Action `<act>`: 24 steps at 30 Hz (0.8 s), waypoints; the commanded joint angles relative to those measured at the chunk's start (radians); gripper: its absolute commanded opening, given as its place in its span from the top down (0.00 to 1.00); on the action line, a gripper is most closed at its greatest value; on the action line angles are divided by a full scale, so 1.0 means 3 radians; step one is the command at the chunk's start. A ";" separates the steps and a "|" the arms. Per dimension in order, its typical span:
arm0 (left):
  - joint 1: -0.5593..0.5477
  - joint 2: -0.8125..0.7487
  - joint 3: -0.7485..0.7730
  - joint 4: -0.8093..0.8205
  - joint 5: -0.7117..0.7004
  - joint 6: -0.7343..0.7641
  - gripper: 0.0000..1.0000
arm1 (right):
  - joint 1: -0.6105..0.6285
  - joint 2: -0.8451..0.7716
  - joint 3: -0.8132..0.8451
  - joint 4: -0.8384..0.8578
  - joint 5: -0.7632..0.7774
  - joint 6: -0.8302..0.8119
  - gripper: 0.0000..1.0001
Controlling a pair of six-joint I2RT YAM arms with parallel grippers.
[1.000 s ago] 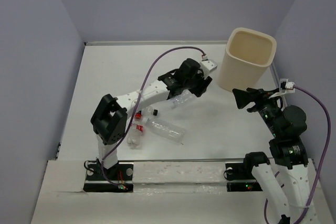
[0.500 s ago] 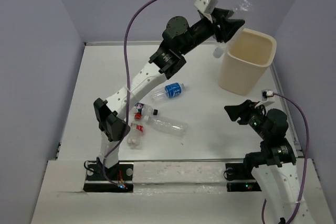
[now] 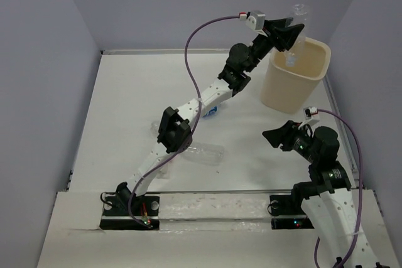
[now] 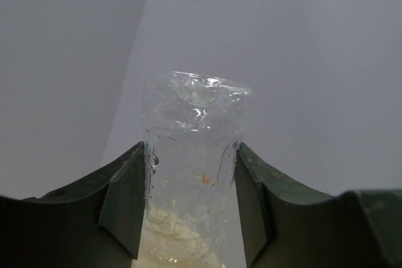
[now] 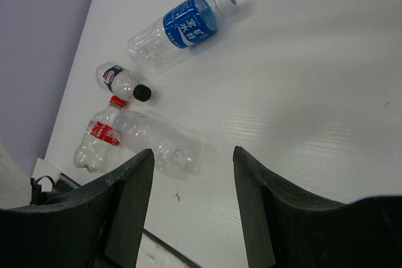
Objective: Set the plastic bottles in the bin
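Observation:
My left gripper [image 3: 291, 33] is raised over the rim of the cream bin [image 3: 284, 90] and is shut on a clear crinkled plastic bottle [image 3: 298, 22]. In the left wrist view that bottle [image 4: 195, 149] stands squeezed between both fingers, with the bin's cream colour showing through its lower part. My right gripper [image 3: 271, 136] hovers low at the right, open and holding nothing [image 5: 193, 174]. On the table lie a blue-label bottle [image 5: 182, 29], a small black-capped bottle [image 5: 121, 81], a red-label bottle [image 5: 96, 139] and a bare clear bottle [image 5: 160, 145].
The left arm stretches diagonally across the table and hides part of the lying bottles in the top view. Grey walls close in the white table [image 3: 125, 105] at the left, back and right. The bin stands in the back right corner.
The left arm has lifted its bottle from the table's middle up and right, over the bin. The right gripper has narrowed and moved lower and toward the near left.

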 commanded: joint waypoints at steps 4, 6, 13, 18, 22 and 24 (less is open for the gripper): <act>0.0007 0.0264 0.0160 0.0758 -0.0304 -0.0131 0.37 | -0.0018 0.0080 -0.0056 0.0357 -0.0289 -0.0072 0.41; 0.0007 0.0244 0.0104 0.0727 -0.0274 -0.0090 0.11 | -0.0018 0.0111 -0.0077 0.0398 -0.0310 -0.0067 0.40; 0.0012 -0.0154 -0.0025 0.0340 -0.0059 0.0227 0.01 | 0.0013 0.0387 -0.0061 0.0669 -0.0494 -0.0046 0.26; 0.0084 -0.0859 -0.0671 -0.0035 0.0283 0.0401 0.01 | 0.0314 0.0653 0.0010 0.0806 -0.0387 -0.0066 0.16; 0.0125 -0.1880 -0.1608 -0.0448 0.0213 0.0595 0.01 | 0.1186 0.1010 0.0133 0.1016 0.0159 -0.0138 0.14; 0.0150 -0.2209 -0.2170 -0.0607 0.0106 0.0636 0.01 | 0.1438 0.1368 0.0296 0.1144 0.0522 -0.0184 0.13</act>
